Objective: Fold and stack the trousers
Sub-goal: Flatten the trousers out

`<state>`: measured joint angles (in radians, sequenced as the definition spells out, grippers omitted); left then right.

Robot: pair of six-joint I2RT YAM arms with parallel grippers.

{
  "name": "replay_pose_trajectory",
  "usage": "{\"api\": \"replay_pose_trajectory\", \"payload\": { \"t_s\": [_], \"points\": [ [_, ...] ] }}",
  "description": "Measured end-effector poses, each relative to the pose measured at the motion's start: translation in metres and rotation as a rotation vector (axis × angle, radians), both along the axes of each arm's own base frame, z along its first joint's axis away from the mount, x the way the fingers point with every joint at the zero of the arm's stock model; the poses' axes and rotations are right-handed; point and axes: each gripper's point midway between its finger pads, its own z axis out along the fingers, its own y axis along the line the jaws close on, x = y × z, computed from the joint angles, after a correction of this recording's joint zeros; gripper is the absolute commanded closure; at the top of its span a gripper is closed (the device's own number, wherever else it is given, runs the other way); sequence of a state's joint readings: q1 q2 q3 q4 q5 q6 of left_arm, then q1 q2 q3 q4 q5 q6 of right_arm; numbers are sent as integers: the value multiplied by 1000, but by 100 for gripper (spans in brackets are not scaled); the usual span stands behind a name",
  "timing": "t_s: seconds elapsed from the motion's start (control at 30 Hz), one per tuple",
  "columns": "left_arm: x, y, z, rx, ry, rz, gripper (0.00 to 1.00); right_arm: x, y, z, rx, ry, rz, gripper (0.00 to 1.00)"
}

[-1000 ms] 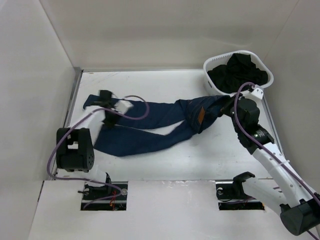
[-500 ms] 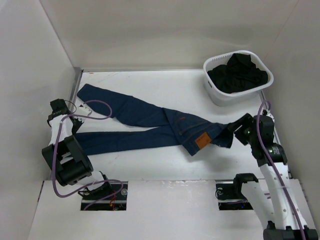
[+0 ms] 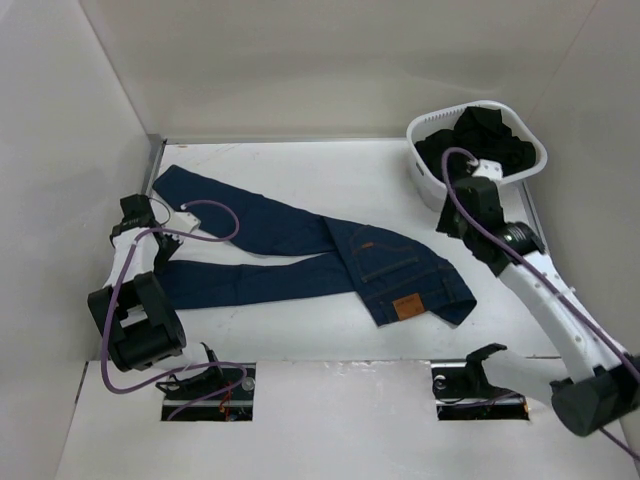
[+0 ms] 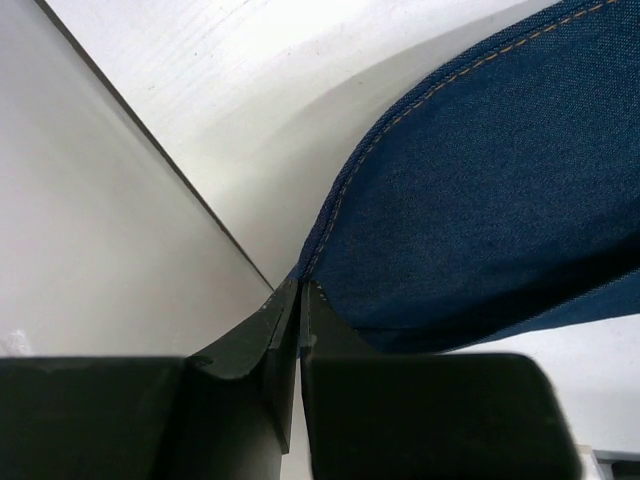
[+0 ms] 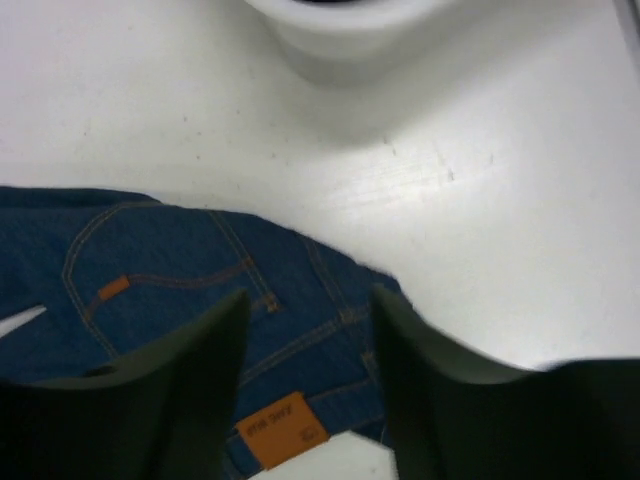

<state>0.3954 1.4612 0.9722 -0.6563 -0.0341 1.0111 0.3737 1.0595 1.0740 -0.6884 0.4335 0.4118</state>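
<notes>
The dark blue jeans (image 3: 290, 228) lie spread on the white table, legs to the left, waist to the right, brown patch (image 3: 407, 303) facing up. My left gripper (image 3: 148, 205) is by the left wall at the leg ends. In the left wrist view its fingers (image 4: 298, 290) are shut on the stitched edge of a jeans leg (image 4: 500, 190), held slightly off the table. My right gripper (image 3: 448, 218) hovers open and empty above the waist. The right wrist view shows its open fingers (image 5: 305, 300) over the back pockets (image 5: 180, 260) and the patch (image 5: 280, 430).
A white basket (image 3: 500, 106) full of dark clothes stands at the back right, just beyond my right gripper; its wall shows in the right wrist view (image 5: 340, 35). White walls enclose the table on the left, back and right.
My right gripper let go of the waist and moved back toward the basket; the waist now lies flat. My left gripper moved left, still pinching the leg edge.
</notes>
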Motion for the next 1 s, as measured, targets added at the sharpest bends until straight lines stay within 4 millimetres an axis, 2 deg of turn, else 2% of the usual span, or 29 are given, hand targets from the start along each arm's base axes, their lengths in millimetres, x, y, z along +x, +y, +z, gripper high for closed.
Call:
{"api": "replay_pose_trajectory", "payload": {
  "t_s": [0.03,0.1,0.17,0.23,0.3,0.37,0.43,0.5,0.63,0.67,0.77,0.83,0.93,1.0],
  "points": [
    [0,-1,0,-1,-1,1,98,13,8,2,-25,6,33,77],
    [0,-2,-1,-4,-2,6,98,53,31,6,-42,9,99,92],
    [2,-4,-1,-8,-10,13,97,87,45,-7,-38,26,115,94],
    [4,-5,0,-10,-19,19,97,110,45,-35,-25,81,94,94],
    [6,-6,0,-12,-26,23,97,113,35,-60,-21,146,67,94],
    [9,-9,-1,-16,-30,25,97,107,21,-79,-18,197,30,94],
    [11,-12,-3,-22,-26,24,97,103,8,-86,-18,220,-1,94],
    [14,-14,-6,-29,-19,23,97,106,-1,-87,-17,215,-25,94],
    [23,-14,-10,-39,-11,34,97,139,-20,-94,-40,189,-78,94],
    [25,-13,-10,-40,-12,38,97,149,-22,-103,-52,205,-81,94],
    [30,-11,-8,-37,-19,43,97,175,-21,-121,-83,208,-86,94],
    [32,-10,-6,-35,-22,44,97,185,-17,-128,-95,207,-83,94],
    [33,-9,-5,-31,-25,46,97,201,-11,-125,-115,184,-89,94],
    [33,-9,-5,-31,-25,46,97,219,-3,-111,-115,134,-85,94]
  ]
}}
